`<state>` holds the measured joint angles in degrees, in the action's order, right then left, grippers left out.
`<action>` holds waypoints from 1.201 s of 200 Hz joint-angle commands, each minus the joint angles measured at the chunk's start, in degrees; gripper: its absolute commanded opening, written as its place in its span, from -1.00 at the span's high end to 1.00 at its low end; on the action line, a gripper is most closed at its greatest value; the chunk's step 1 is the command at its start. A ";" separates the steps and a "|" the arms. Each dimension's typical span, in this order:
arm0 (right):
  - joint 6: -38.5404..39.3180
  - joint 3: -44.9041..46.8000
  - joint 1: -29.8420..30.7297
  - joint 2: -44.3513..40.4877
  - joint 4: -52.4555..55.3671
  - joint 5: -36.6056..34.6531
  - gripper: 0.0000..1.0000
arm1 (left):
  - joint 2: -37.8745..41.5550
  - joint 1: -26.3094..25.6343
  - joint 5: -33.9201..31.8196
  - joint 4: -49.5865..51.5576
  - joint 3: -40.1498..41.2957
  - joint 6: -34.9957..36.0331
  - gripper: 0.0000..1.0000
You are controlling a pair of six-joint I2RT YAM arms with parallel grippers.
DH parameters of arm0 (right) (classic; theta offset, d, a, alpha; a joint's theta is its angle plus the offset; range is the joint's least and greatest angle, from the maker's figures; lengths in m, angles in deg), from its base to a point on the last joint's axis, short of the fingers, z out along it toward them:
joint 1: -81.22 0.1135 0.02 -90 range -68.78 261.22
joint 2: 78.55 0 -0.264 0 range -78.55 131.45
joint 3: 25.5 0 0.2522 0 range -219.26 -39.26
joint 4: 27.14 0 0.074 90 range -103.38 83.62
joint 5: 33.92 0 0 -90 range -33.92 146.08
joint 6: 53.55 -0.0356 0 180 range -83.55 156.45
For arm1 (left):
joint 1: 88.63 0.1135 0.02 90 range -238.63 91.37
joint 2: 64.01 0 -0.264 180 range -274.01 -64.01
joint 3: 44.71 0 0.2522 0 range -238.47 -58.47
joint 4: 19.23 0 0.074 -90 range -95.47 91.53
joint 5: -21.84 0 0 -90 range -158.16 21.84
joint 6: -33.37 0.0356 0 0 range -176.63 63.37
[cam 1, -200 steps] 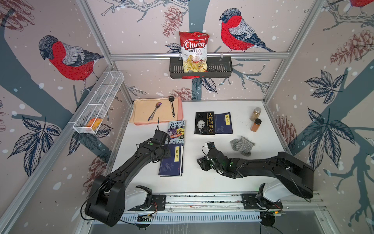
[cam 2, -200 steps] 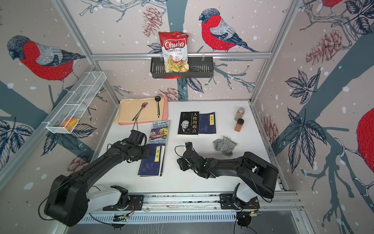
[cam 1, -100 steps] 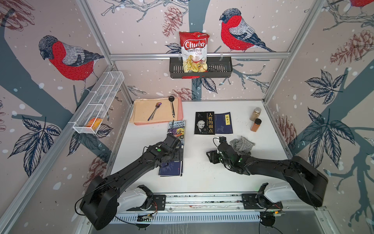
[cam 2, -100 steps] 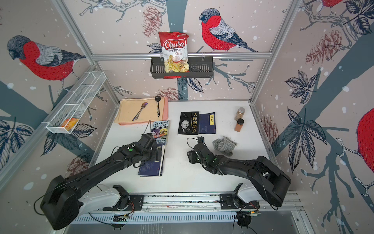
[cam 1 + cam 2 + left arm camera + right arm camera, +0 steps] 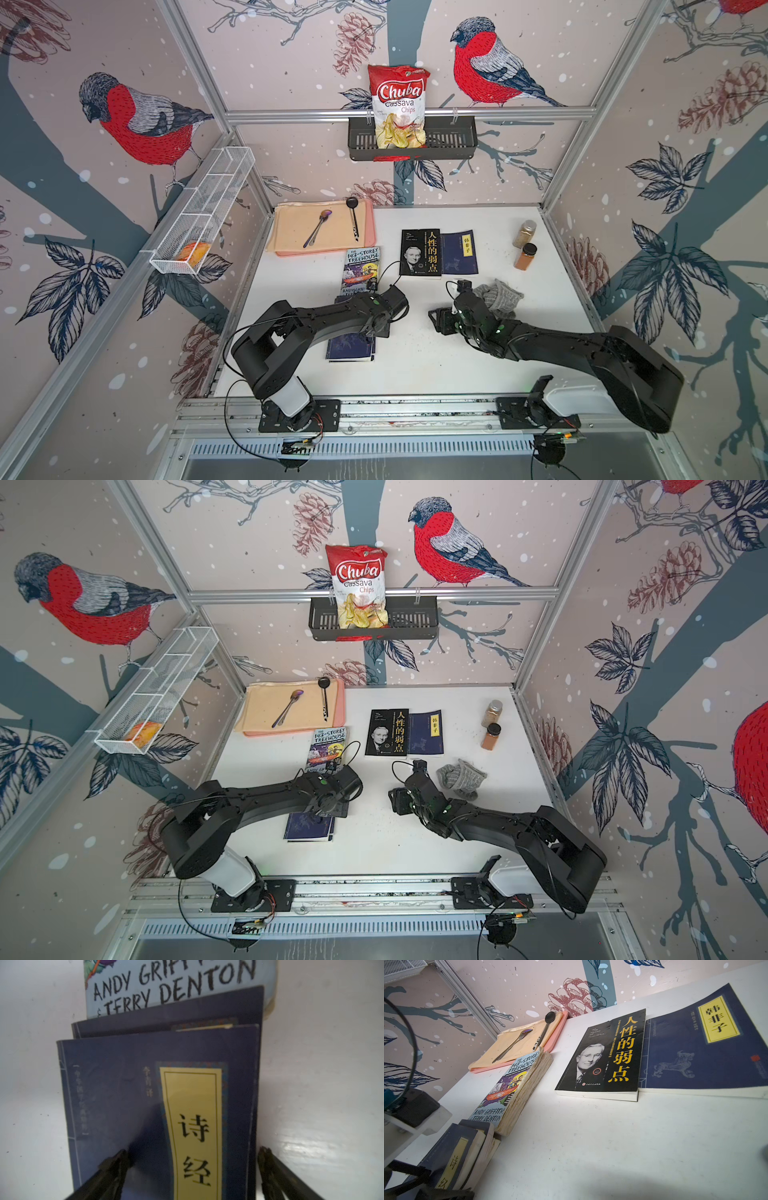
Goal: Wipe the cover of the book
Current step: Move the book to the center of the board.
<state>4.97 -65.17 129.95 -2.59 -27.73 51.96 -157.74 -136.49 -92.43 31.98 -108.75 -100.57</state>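
A dark blue book (image 5: pixel 116 1088) with a yellow title label lies on top of another dark blue book (image 5: pixel 166 1016) at the front left of the table; in both top views (image 5: pixel 349 347) (image 5: pixel 309 827) my left arm covers most of it. My left gripper (image 5: pixel 193 1153) is open low over it, one fingertip (image 5: pixel 121 1157) above the cover and the other just past the book's edge. A crumpled grey cloth (image 5: pixel 500 296) (image 5: pixel 463 777) lies on the table right beside my right wrist. The head of my right gripper (image 5: pixel 441 321) shows only as a dark block, and its fingers cannot be made out.
A Treehouse paperback (image 5: pixel 361 268), a black book (image 5: pixel 420 252) and a blue book (image 5: pixel 459 252) lie further back. A pink tray (image 5: pixel 370 232) with two spoons stands back left, two spice jars (image 5: pixel 524 233) back right. A chips bag (image 5: pixel 399 104) hangs in a wall basket.
My left arm has swung right across the dark blue book and its jaws have opened wider. My right arm has moved back and right, up to the grey cloth, which has stayed put.
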 commanded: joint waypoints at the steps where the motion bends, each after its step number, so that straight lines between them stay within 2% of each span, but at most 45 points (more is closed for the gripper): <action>1: -0.11 0.50 -0.13 -0.83 0.03 0.29 -0.24 | -1.41 0.03 1.16 5.14 1.16 -3.35 -0.86; 46: -0.25 0.77 -0.33 -1.39 -0.33 0.87 -0.24 | 2.92 1.05 -1.02 6.31 5.47 -5.85 -0.83; 90: -0.41 0.87 -0.22 -2.12 0.09 1.00 -0.24 | 6.96 7.66 -0.01 2.57 10.27 -2.75 -0.79; 99: -0.46 1.03 -0.21 -2.46 0.07 0.95 -0.24 | 7.86 9.14 0.90 1.15 11.38 -1.69 -0.67; 115: -0.51 1.13 -0.26 -2.66 0.08 0.78 -0.24 | 8.91 11.01 1.07 -0.62 12.25 -0.56 -0.69; 204: -0.42 0.51 0.03 -1.61 0.37 1.02 -0.24 | 10.15 17.90 0.28 0.07 11.97 1.58 -0.63; 240: -0.49 0.34 0.14 -1.33 0.33 1.04 -0.24 | 7.95 21.23 0.26 -0.71 11.22 2.95 -0.62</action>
<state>4.77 -64.43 129.95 -4.14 -27.70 52.90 -147.97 -117.50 -96.65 28.47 -97.67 -99.00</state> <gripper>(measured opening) 0.620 0.814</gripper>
